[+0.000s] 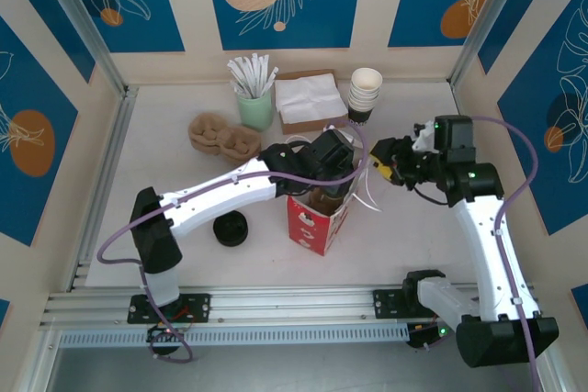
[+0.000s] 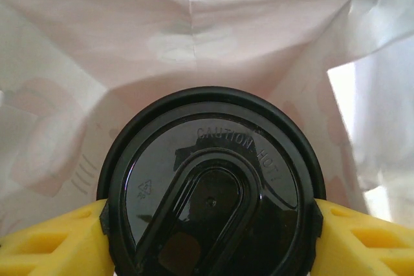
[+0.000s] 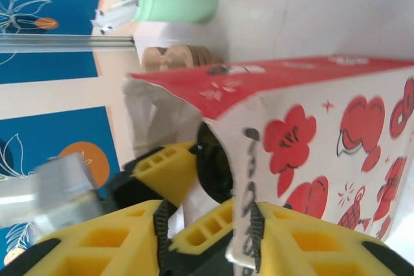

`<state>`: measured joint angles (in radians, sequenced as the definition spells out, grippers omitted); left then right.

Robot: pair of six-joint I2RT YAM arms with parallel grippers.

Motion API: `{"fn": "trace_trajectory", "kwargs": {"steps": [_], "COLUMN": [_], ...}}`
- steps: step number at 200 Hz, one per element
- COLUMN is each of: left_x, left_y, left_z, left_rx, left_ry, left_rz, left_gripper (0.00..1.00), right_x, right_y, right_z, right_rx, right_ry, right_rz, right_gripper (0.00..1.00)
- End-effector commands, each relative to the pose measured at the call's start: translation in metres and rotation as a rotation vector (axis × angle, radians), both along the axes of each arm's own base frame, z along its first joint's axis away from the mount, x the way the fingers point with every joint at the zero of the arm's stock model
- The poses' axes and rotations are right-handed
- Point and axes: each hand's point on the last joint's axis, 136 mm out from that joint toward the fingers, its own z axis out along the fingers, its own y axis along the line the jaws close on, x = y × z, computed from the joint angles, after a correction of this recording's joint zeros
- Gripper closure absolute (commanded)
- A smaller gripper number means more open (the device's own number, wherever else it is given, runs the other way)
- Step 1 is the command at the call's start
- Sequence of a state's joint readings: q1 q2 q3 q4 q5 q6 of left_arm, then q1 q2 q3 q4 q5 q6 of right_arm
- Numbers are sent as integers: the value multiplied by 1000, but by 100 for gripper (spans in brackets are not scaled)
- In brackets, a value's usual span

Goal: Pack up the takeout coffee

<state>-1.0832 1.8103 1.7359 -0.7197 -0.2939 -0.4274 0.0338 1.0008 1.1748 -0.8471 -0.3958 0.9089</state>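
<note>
The takeout coffee [image 2: 210, 198] shows its round black lid from above, down inside the red bag [image 1: 317, 222], whose pale inner walls rise around it. My left gripper [image 2: 210, 224] is around the takeout coffee, a yellow finger [image 2: 58, 237] pressed to each side of the lid. From above, the left gripper [image 1: 335, 167] reaches into the bag's mouth. My right gripper [image 3: 207, 237] stands open at the bag's top edge [image 3: 246, 159]. That paper edge lies between the jaws, against one pad and apart from the other. The lid [image 3: 217, 166] shows past the edge.
Along the back stand a green cup of sticks [image 1: 254, 103], a box of napkins [image 1: 310, 103] and a stack of cream cups [image 1: 365, 94]. Cardboard cup carriers [image 1: 220, 135] lie left of the bag. A loose black lid [image 1: 231, 228] sits by the left arm.
</note>
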Motion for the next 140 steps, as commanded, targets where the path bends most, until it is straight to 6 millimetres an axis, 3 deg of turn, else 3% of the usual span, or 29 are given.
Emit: {"fn": "trace_trajectory", "kwargs": {"steps": [1,32,75,140], "left_x": [-6,-8,-8,-7], "left_y": [1,5,9,23], "left_z": [18,15,22,28], "left_rx": [-48,-42,-52,-99], "left_ry": [-35,-41,-54,-53], "left_rz": [-34,-51,-68,-72], "left_gripper": [32,31,31,31], "right_x": [2,21,50,49], "right_y": [2,10,17,52], "right_z": [28,45,39,13], "right_rx": [-38,-86,-223,-381], "right_ry": [-137,-254,-328,-391], "right_rz": [141,297,458,757], "right_gripper": [56,53,48,40]}}
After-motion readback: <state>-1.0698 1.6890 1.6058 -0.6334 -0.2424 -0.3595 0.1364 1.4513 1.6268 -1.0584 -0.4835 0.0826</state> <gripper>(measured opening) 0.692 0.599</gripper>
